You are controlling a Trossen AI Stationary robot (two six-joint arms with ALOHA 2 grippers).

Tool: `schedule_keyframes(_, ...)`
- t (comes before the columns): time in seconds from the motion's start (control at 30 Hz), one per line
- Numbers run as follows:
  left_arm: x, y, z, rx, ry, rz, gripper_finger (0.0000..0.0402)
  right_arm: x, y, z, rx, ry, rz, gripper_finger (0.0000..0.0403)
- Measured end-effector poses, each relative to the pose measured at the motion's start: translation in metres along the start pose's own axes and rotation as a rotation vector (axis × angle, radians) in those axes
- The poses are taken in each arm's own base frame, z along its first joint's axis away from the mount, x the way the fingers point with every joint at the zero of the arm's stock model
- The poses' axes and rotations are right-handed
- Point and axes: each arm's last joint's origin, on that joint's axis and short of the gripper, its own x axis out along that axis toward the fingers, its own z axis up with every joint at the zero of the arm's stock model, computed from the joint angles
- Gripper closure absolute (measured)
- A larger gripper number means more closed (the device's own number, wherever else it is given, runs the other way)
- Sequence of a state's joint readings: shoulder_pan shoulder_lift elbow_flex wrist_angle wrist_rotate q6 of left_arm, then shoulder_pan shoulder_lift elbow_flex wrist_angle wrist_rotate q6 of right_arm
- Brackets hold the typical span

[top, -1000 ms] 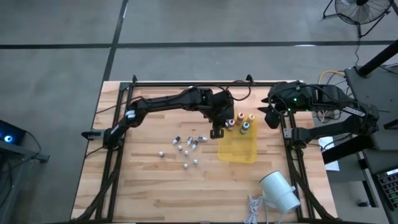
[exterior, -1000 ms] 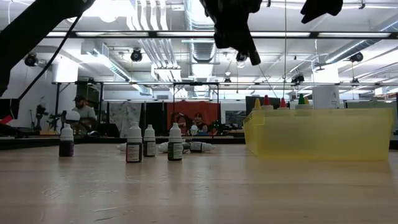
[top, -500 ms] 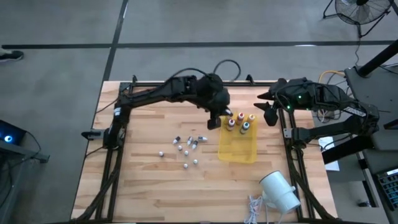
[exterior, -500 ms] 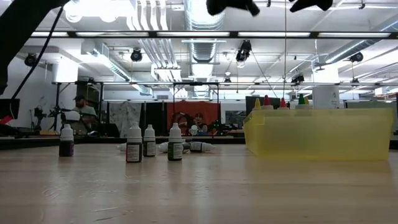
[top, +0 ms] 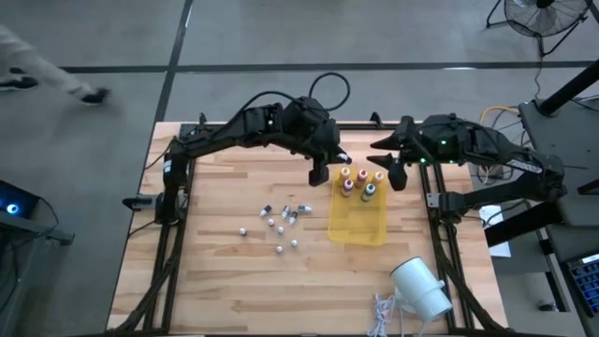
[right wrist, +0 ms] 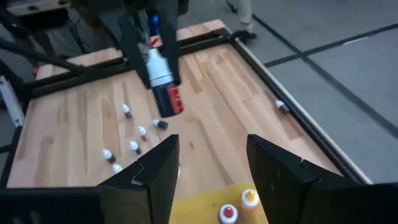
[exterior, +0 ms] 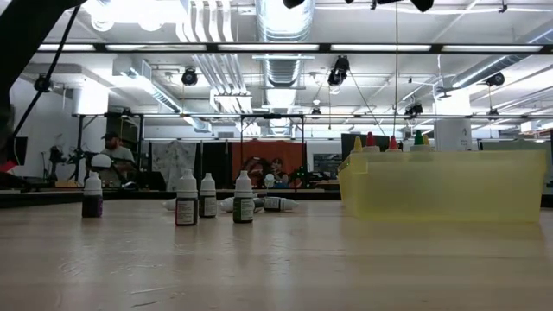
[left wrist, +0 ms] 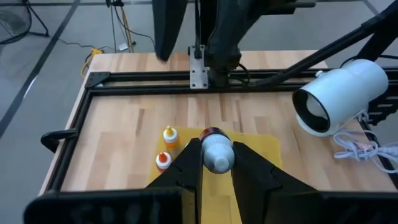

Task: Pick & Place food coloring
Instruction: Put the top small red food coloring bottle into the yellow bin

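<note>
The high view looks straight down on the whole wooden table (top: 225,271). The low view stands at table height and faces the room. Each wrist view looks down from its arm. All four views share the yellow tray (top: 357,225).

Colored-top bottles (top: 358,183) upright on yellow mat — whitish vials (top: 278,223) (scattered) beside it

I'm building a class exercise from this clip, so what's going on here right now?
The left gripper holds a small bottle in the air just beside the yellow tray, which already has five bottles at its far end. The right gripper hangs open, empty, beside the tray. Several vials remain scattered on the table.
</note>
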State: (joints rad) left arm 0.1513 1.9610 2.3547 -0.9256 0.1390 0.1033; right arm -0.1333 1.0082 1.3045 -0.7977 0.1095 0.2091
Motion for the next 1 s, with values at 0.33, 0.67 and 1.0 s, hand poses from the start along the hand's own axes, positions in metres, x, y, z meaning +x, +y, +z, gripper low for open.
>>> schedule_keyframes(0.33, 0.0, 0.0, 0.0, -0.011, 0.001, 0.001, 0.0362, 0.027, 0.004, -0.001, -0.023, 0.08, 0.009, 0.0225)
schedule_keyframes(0.67, 0.0, 0.0, 0.0, -0.011, 0.003, 0.001, 0.0362, 0.03, 0.005, -0.002, 0.011, 0.096, 0.047, 0.0225)
schedule_keyframes(1.0, 0.0, 0.0, 0.0, -0.011, 0.003, 0.001, 0.0362, 0.033, 0.006, 0.0, 0.017, 0.081, 0.049, 0.0171)
